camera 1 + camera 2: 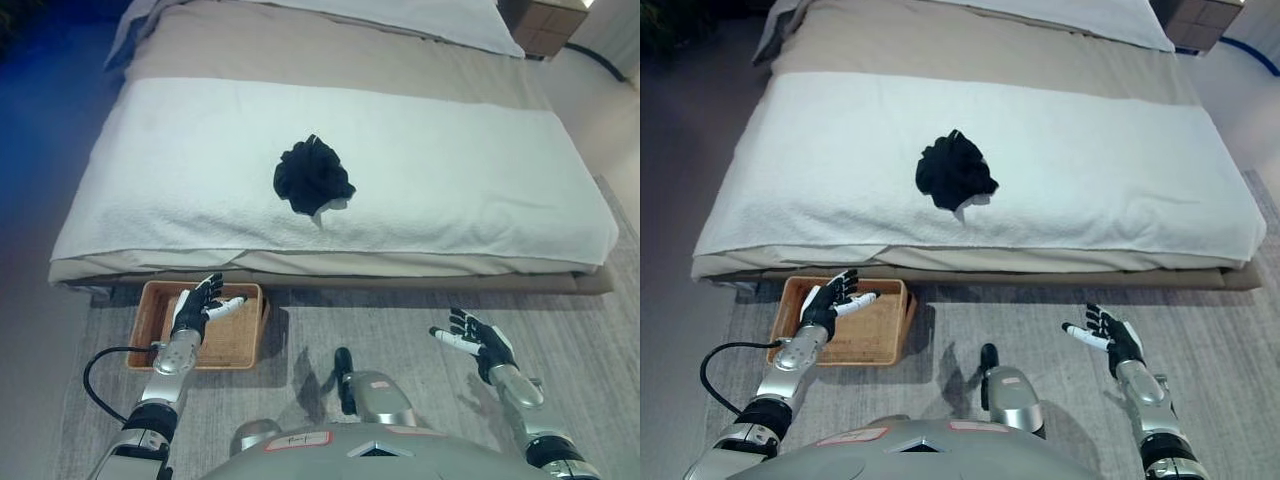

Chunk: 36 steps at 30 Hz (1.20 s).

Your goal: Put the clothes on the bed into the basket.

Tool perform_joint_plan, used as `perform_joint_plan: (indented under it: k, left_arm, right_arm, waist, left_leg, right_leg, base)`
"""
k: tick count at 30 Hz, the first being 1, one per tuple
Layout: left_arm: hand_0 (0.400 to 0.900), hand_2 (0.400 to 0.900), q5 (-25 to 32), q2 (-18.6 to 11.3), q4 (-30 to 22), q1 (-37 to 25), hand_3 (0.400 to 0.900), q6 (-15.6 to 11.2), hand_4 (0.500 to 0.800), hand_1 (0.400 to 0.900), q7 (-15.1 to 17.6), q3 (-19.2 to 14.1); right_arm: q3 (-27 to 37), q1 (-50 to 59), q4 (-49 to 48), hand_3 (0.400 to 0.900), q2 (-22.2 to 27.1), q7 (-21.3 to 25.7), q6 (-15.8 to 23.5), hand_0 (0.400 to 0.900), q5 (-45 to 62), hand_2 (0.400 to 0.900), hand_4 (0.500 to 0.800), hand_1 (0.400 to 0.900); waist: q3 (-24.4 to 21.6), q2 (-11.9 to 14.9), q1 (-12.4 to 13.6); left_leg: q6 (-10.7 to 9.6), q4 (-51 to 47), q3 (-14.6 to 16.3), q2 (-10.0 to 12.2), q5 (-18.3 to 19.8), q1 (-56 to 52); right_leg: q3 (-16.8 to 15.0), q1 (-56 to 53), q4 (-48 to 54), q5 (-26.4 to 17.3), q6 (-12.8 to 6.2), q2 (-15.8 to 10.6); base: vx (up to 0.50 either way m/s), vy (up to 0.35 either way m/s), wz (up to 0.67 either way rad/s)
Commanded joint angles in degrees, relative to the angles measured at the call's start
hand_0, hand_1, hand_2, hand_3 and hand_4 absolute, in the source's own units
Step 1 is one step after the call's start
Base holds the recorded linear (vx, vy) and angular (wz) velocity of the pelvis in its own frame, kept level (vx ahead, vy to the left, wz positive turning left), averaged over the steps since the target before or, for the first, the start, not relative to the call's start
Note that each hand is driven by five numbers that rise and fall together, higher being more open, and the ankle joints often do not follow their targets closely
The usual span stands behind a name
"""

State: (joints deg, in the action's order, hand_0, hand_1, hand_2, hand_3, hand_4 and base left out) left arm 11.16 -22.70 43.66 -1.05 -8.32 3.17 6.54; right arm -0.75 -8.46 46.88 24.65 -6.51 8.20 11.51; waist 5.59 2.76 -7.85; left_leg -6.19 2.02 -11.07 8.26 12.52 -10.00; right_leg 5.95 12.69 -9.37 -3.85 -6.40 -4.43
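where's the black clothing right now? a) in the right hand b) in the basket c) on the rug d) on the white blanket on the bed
d: the black clothing lies bunched on the white blanket, apart from both hands; the basket on the floor holds none of it.

One bed [150, 200], one black garment [313, 178], one wicker basket [145, 325], one pillow [420, 18], one nightstand [545, 25].

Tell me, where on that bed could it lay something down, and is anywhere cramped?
The white blanket is bare on both sides of the black clothes bundled at its middle. The tan sheet beyond it is free too. It is tighter by the basket, tucked against the bed's foot with the left hand above it. The right hand hangs over bare rug.
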Motion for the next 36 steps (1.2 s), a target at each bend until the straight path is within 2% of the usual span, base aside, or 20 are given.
perform_joint_plan:
  k: [1, 5, 8, 9, 10, 12, 13, 15, 17, 19, 21, 24, 25, 27, 28, 30, 32, 33, 34, 36]
  left_arm:
    - [0.900, 0.900, 1.9, -3.5, -6.1, -3.4, 0.900, -3.9, 0.800, 0.900, 1.3, -1.7]
    - [0.900, 0.900, 2.9, -3.1, -5.3, -5.6, 0.900, -4.0, 0.800, 0.900, 1.7, -1.1]
    - [0.900, 0.900, 3.7, -2.9, -5.0, -7.2, 0.900, -3.9, 0.800, 0.900, 1.9, -0.7]
    - [0.900, 0.900, 4.2, -2.8, -4.7, -7.7, 0.900, -3.7, 0.800, 0.900, 1.8, -0.6]
    - [0.900, 0.900, 4.8, -2.8, -4.3, -8.4, 0.900, -3.6, 0.800, 0.900, 1.7, -0.3]
    - [0.900, 0.900, 6.0, -2.3, -3.3, -9.5, 0.900, -3.5, 0.800, 0.900, 1.6, 0.2]
    - [0.900, 0.900, 6.1, -2.2, -2.9, -10.0, 0.900, -3.5, 0.800, 0.900, 1.6, 0.6]
    - [0.900, 0.900, 5.8, -2.4, -2.6, -10.5, 0.900, -3.4, 0.800, 0.900, 1.6, 1.4]
    - [0.900, 0.900, 5.8, -2.8, -2.0, -10.4, 0.900, -3.5, 0.800, 0.900, 1.7, 1.7]
    - [0.900, 0.900, 6.0, -3.2, -1.4, -9.9, 0.900, -3.5, 0.800, 0.900, 1.7, 1.5]
    - [0.900, 0.900, 6.0, -3.6, -0.9, -9.1, 0.900, -3.6, 0.800, 0.900, 1.7, 0.9]
    - [0.900, 0.900, 5.7, -4.6, -1.0, -7.5, 0.900, -3.8, 0.800, 0.900, 1.7, -0.6]
    - [0.900, 0.900, 5.8, -4.7, -1.2, -6.9, 0.900, -3.7, 0.800, 0.900, 1.6, -1.1]
    - [0.900, 0.900, 5.8, -5.0, -1.3, -6.1, 0.900, -3.8, 0.800, 0.900, 1.7, -2.2]
    - [0.900, 0.900, 5.8, -5.2, -2.5, -4.7, 0.900, -3.8, 0.800, 0.900, 1.8, -3.2]
    - [0.900, 0.900, 6.1, -5.5, -4.7, -3.8, 0.900, -4.1, 0.800, 0.900, 2.3, -4.3]
    - [0.900, 0.900, 5.5, -6.4, -7.0, -3.3, 0.900, -3.9, 0.800, 0.900, 2.7, -5.4]
    - [0.900, 0.900, 5.4, -6.9, -8.0, -2.7, 0.900, -3.9, 0.800, 0.900, 3.0, -6.0]
    - [0.900, 0.900, 4.9, -7.5, -8.7, -2.3, 0.900, -3.6, 0.800, 0.900, 3.5, -7.1]
    - [0.900, 0.900, 3.6, -8.6, -9.6, -2.1, 0.900, -3.6, 0.800, 0.900, 4.4, -8.6]
  right_arm:
    - [3.2, 1.3, -2.2, 0.900, 5.8, 1.4, 3.7, 0.900, 2.2, 0.900, 0.800, 0.900]
    - [3.8, 1.6, -1.0, 0.900, 7.3, 2.0, 3.9, 0.900, 2.5, 0.900, 0.800, 0.900]
    - [4.4, 1.0, -1.5, 0.900, 8.1, 2.6, 4.0, 0.900, 2.8, 0.900, 0.800, 0.900]
    - [4.5, 0.8, -1.7, 0.900, 8.3, 2.7, 4.1, 0.900, 3.0, 0.900, 0.800, 0.900]
    - [4.5, 0.7, -1.7, 0.900, 8.4, 2.9, 4.0, 0.900, 3.0, 0.900, 0.800, 0.900]
    - [4.6, 0.8, -2.2, 0.900, 8.5, 3.4, 3.8, 0.900, 3.2, 0.900, 0.800, 0.900]
    - [4.8, 0.9, -2.0, 0.900, 8.5, 3.6, 3.8, 0.900, 3.5, 0.900, 0.800, 0.900]
    - [4.8, 0.9, -2.3, 0.900, 8.4, 3.6, 3.9, 0.900, 4.0, 0.900, 0.800, 0.900]
    - [4.2, 1.0, -2.9, 0.900, 8.4, 3.6, 4.0, 0.900, 3.7, 0.900, 0.800, 0.900]
    - [3.5, 1.4, -2.7, 0.900, 8.4, 3.6, 4.3, 0.900, 3.3, 0.900, 0.800, 0.900]
    - [2.7, 1.7, -3.0, 0.900, 8.1, 3.5, 4.6, 0.900, 3.0, 0.900, 0.800, 0.900]
    - [1.3, 2.7, -3.7, 0.900, 7.6, 3.3, 4.9, 0.900, 2.9, 0.900, 0.800, 0.900]
    - [0.7, 3.2, -3.5, 0.900, 7.4, 3.2, 5.0, 0.900, 2.6, 0.900, 0.800, 0.900]
    - [-0.1, 4.2, -4.2, 0.900, 7.1, 2.7, 4.6, 0.900, 2.4, 0.900, 0.800, 0.900]
    - [-0.6, 4.7, -5.5, 0.900, 6.9, 2.2, 4.2, 0.900, 2.0, 0.900, 0.800, 0.900]
    - [-1.1, 5.0, -5.8, 0.900, 6.5, 2.0, 4.0, 0.900, 0.9, 0.900, 0.800, 0.900]
    - [-0.8, 6.2, -6.7, 0.900, 6.2, 1.6, 3.1, 0.900, 0.3, 0.900, 0.800, 0.900]
    - [-1.3, 6.9, -6.6, 0.900, 5.8, 1.3, 2.8, 0.900, 0.0, 0.900, 0.800, 0.900]
    - [-1.6, 7.9, -7.1, 0.900, 5.7, 1.2, 2.6, 0.900, 0.0, 0.900, 0.800, 0.900]
    - [-2.3, 9.4, -7.8, 0.900, 5.6, 0.9, 2.4, 0.900, -0.3, 0.900, 0.800, 0.900]
  waist:
    - [-1.8, -0.2, -0.3]
    - [-1.8, -1.1, -1.0]
    - [-1.2, -0.2, -1.2]
    - [-0.7, 0.1, -0.7]
    - [-0.4, 1.3, -0.3]
    - [0.7, 2.4, 0.8]
    - [1.2, 2.9, 1.2]
    - [2.3, 4.1, 3.1]
    - [3.0, 4.7, 4.8]
    - [3.5, 3.9, 6.7]
    - [3.6, 2.9, 8.4]
    - [3.0, 2.0, 11.0]
    - [2.8, 1.7, 11.5]
    - [2.0, 1.0, 12.2]
    - [1.3, 0.6, 12.9]
    - [0.4, 0.2, 14.1]
    - [-0.1, 0.8, 15.3]
    - [0.0, 0.9, 15.6]
    - [0.2, 0.9, 16.1]
    - [0.1, 1.4, 17.0]
  left_leg:
    - [-2.5, 3.1, 1.8, 5.0, -13.3, -6.9]
    - [-3.1, 6.3, 2.7, 6.7, -20.5, -4.3]
    - [-2.7, 16.0, 4.4, 6.0, -26.2, 0.2]
    - [-2.3, 21.7, 5.4, 5.8, -26.8, 2.4]
    - [-1.6, 24.8, 5.7, 4.5, -27.5, 4.6]
    - [-0.2, 28.4, 6.5, 2.5, -26.3, 8.6]
    - [0.4, 28.2, 7.4, 2.5, -25.4, 11.4]
    - [1.5, 26.9, 7.9, 1.4, -22.4, 17.8]
    - [1.5, 23.1, 7.5, 1.8, -20.9, 23.3]
    - [0.6, 14.3, 6.1, 2.7, -21.7, 26.1]
    - [-0.1, 5.1, 4.8, 3.4, -24.3, 27.1]
    - [-0.9, -4.1, 1.9, 3.0, -25.7, 28.8]
    - [-1.3, -4.9, 2.0, 3.0, -26.0, 28.5]
    - [-1.7, -4.0, 4.3, 3.3, -26.4, 27.7]
    - [-1.2, -2.6, 4.8, 3.5, -25.6, 27.6]
    - [-0.9, -1.4, 6.2, 2.8, -26.2, 27.1]
    - [0.4, 3.0, 9.1, 1.2, -23.6, 27.6]
    - [0.9, 3.5, 10.5, 1.0, -22.8, 26.9]
    - [1.0, 3.4, 12.2, 1.4, -22.1, 26.3]
    - [0.3, 2.9, 15.2, 1.8, -20.7, 25.2]
  right_leg:
    - [-1.4, 9.4, 3.0, -8.9, -3.24, -2.9]
    - [-1.4, 9.3, 1.6, -5.4, -1.08, -0.1]
    - [-1.8, 6.5, 0.9, -2.6, 2.05, 1.5]
    - [-2.1, 4.6, 0.7, -1.1, 3.16, 2.7]
    - [-2.7, 2.8, 1.2, -0.7, 4.07, 2.6]
    - [-3.6, -0.2, 1.8, 0.1, 4.87, 2.9]
    - [-3.9, -1.5, 2.3, 0.4, 4.91, 2.8]
    - [-5.0, -4.1, 2.9, 1.4, 5.12, 2.6]
    - [-6.0, -6.5, 3.1, 2.6, 4.66, 2.8]
    - [-6.9, -9.0, 3.4, 4.3, 3.96, 3.9]
    - [-8.1, -11.6, 3.6, 6.1, 3.47, 4.8]
    - [-11.4, -15.7, 3.6, 9.3, 3.11, 5.5]
    - [-12.4, -17.0, 3.3, 10.4, 2.99, 5.2]
    - [-13.7, -19.5, 3.3, 12.0, 2.40, 4.2]
    - [-14.4, -20.3, 3.1, 13.1, 1.75, 3.1]
    - [-14.6, -21.7, 2.7, 13.7, 0.31, -0.1]
    - [-13.4, -21.0, -0.2, 9.6, -2.43, -5.3]
    - [-13.2, -19.1, -2.1, 8.0, -3.43, -6.8]
    - [-11.5, -17.2, -2.7, 6.3, -4.15, -8.4]
    - [-5.2, -15.2, 1.0, 2.6, -5.85, -11.5]
  base:
    - [0.18, -0.185, -0.09]
    - [0.18, -0.198, -0.05]
    - [0.21, -0.265, 0.02]
    - [0.25, -0.345, 0.06]
    - [0.28, -0.322, -0.01]
    - [0.24, -0.243, 0.00]
    - [0.21, -0.139, -0.03]
    - [0.22, -0.077, -0.12]
    - [0.27, 0.003, -0.29]
    - [0.34, 0.092, -0.49]
    - [0.39, 0.095, -0.60]
    - [0.43, 0.102, -0.90]
    - [0.39, 0.164, -0.89]
    - [0.34, 0.232, -0.79]
    - [0.32, 0.300, -0.88]
    - [0.28, 0.328, -0.78]
    - [0.24, 0.300, -0.87]
    - [0.14, 0.210, -1.10]
    - [0.06, 0.150, -0.97]
    - [-0.04, 0.081, -0.74]
